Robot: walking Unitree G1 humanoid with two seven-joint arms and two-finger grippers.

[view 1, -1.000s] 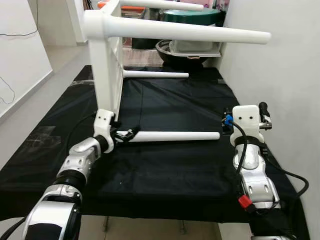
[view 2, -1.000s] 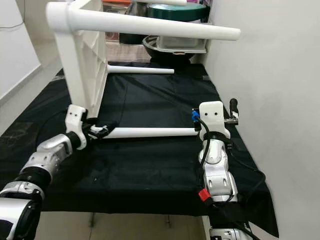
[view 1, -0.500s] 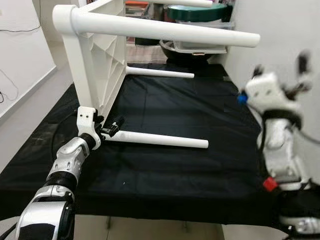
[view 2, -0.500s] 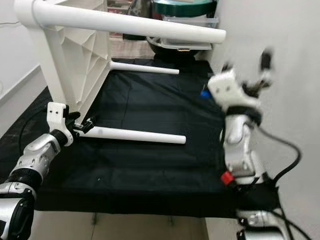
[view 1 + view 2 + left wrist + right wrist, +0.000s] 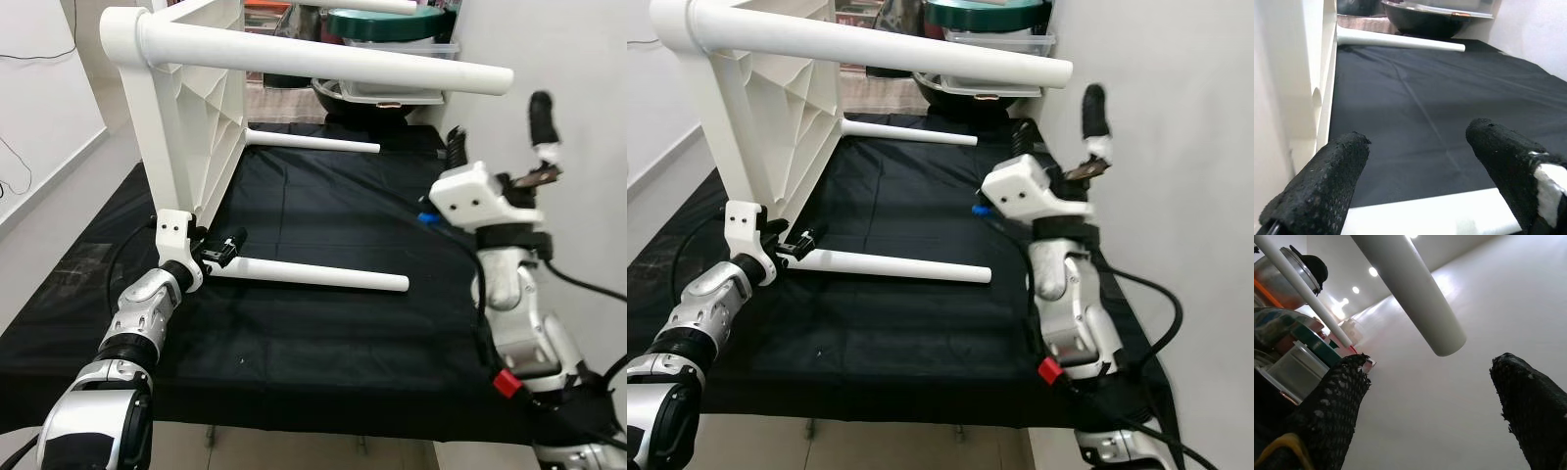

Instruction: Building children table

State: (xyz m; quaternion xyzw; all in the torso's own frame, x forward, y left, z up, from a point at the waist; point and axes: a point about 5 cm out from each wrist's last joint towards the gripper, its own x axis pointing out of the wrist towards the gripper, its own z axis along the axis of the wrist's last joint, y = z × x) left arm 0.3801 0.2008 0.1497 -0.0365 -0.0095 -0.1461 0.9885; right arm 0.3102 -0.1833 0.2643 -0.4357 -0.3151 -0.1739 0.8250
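The white children's table [image 5: 192,117] stands on its side on the black cloth. One fitted leg [image 5: 323,61] sticks out to the right at the top. A fitted white leg [image 5: 313,274] lies on the cloth in front, and another fitted leg [image 5: 313,143] lies farther back. My left gripper [image 5: 225,250] is open at the near leg's left end, close to the tabletop's lower corner; its fingers [image 5: 1327,181] are above that leg [image 5: 1425,215]. My right gripper [image 5: 498,137] is raised and open, pointing up by the top leg's tip [image 5: 1415,293], holding nothing.
The black cloth [image 5: 323,333] covers a low platform whose front edge is near me. A white wall [image 5: 578,59] runs close along the right. A dark bowl [image 5: 338,98], a plastic tub [image 5: 387,90] and a green lid [image 5: 392,22] crowd the back. Bare floor [image 5: 69,176] lies on the left.
My right arm has lifted off the cloth and swung up, so its gripper now points toward the top leg's tip. The camera shifted. My left gripper stays at the lower near leg's end.
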